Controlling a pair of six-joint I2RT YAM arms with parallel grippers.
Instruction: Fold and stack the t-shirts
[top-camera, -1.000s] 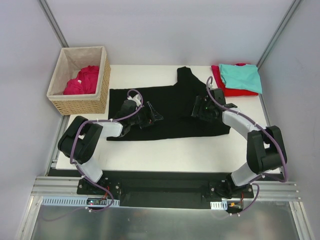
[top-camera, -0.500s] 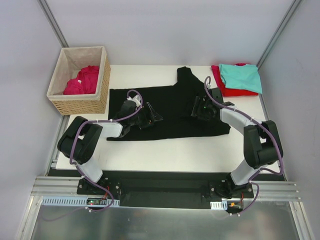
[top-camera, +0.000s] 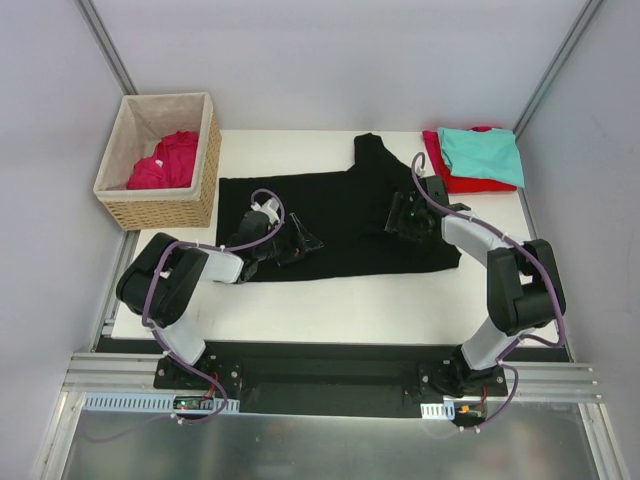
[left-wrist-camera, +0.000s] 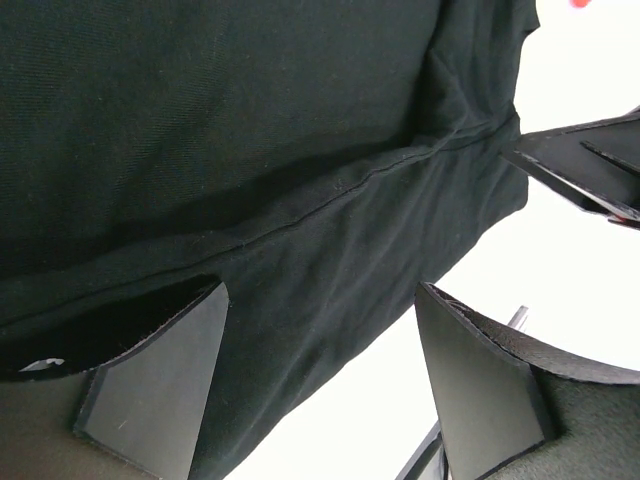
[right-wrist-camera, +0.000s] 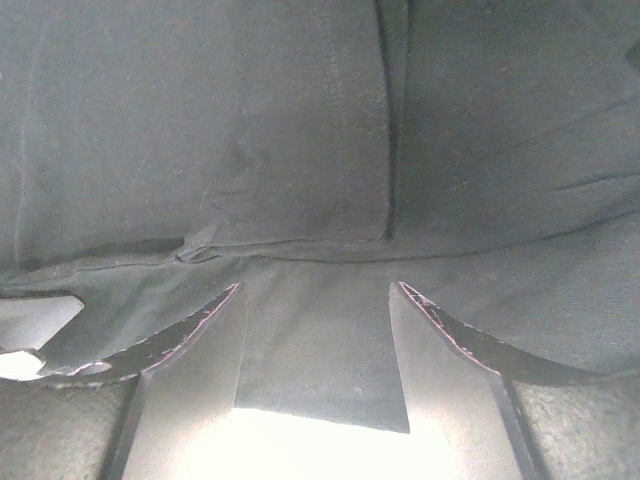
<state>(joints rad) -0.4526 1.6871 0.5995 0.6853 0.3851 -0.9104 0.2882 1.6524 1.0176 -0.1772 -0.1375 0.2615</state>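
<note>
A large black t-shirt (top-camera: 350, 205) lies spread over the middle of the white table (top-camera: 350, 300). My left gripper (top-camera: 306, 243) hangs low over its near hem, open. In the left wrist view the black cloth's (left-wrist-camera: 250, 150) edge runs between the spread fingers (left-wrist-camera: 150, 390) of the left gripper (left-wrist-camera: 320, 385), with bare table beside it. My right gripper (top-camera: 399, 215) sits on the shirt's right part. In the right wrist view this gripper (right-wrist-camera: 315, 340) is open, with flat black cloth (right-wrist-camera: 200, 130) and a folded seam between and ahead of its fingers (right-wrist-camera: 450, 345).
A wicker basket (top-camera: 205, 170) at the back left holds crimson-pink shirts (top-camera: 165, 160). A teal shirt (top-camera: 482, 152) lies folded on a red one (top-camera: 450, 178) at the back right corner. Grey walls enclose the table.
The left gripper has slid a little toward the near hem of the black shirt. The right gripper has come down a little and its jaws have narrowed a bit.
</note>
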